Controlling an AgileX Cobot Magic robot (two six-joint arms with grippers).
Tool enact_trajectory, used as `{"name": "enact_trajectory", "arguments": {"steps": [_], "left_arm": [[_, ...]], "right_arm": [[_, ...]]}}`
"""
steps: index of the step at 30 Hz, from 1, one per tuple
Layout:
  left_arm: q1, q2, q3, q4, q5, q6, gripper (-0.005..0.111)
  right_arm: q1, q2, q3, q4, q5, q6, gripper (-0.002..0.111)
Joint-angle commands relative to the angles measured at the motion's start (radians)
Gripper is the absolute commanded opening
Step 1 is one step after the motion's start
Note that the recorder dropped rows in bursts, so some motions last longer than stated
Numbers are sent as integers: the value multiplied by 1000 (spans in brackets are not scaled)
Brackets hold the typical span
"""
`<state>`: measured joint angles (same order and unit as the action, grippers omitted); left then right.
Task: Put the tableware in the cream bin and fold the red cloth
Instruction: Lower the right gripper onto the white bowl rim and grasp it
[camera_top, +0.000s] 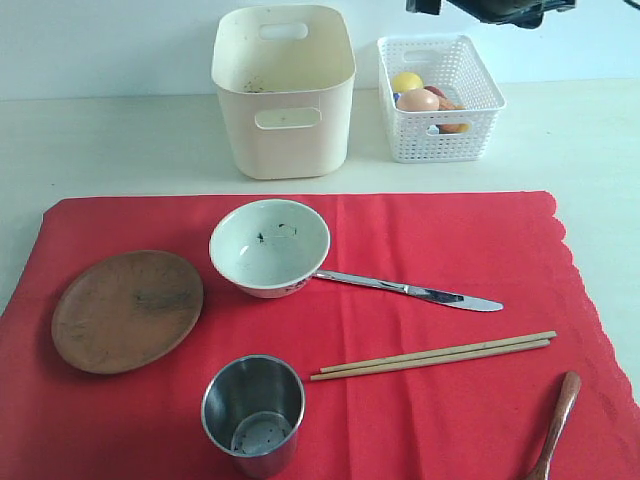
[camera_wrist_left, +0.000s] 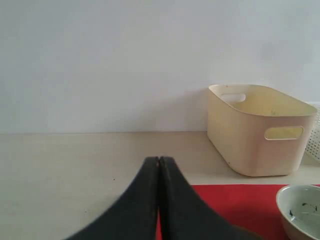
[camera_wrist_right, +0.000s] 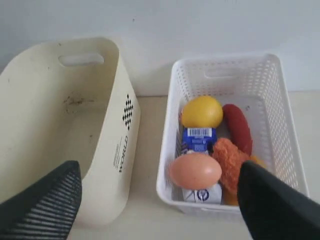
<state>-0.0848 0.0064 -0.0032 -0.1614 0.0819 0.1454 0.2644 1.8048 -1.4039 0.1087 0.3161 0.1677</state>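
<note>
The left jaws are pressed together, empty, over the edge of the red cloth (camera_top: 420, 240). The right jaws gape wide above the cream bin (camera_top: 284, 150) and white basket (camera_top: 440, 140), which stand side by side on the counter (camera_top: 120, 140). The bowl (camera_top: 269, 247), plate (camera_top: 127, 310), cup (camera_top: 253, 412), knife (camera_top: 410, 291), chopsticks (camera_top: 433, 355) and spoon (camera_top: 556, 420) lie on the cloth.

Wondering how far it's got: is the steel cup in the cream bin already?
No, the steel cup stands upright on the red cloth, apart from the cream bin.
</note>
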Motion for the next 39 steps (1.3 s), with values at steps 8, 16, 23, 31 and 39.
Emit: {"name": "enact_trajectory", "arguments": {"steps": [8, 16, 23, 31, 39], "left_arm": [[-5, -6, 3, -4, 4, 0, 2], [-5, -6, 3, -4, 4, 0, 2], [-5, -6, 3, -4, 4, 0, 2], [-5, -6, 3, -4, 4, 0, 2], [-5, -6, 3, -4, 4, 0, 2]], "right_arm": [[112, -84, 1, 6, 243, -74, 81], [240, -59, 1, 6, 296, -81, 81], [306, -7, 1, 7, 318, -81, 81], [332, 108, 1, 72, 355, -110, 81], [341, 221, 1, 101, 366, -168, 81]]}}
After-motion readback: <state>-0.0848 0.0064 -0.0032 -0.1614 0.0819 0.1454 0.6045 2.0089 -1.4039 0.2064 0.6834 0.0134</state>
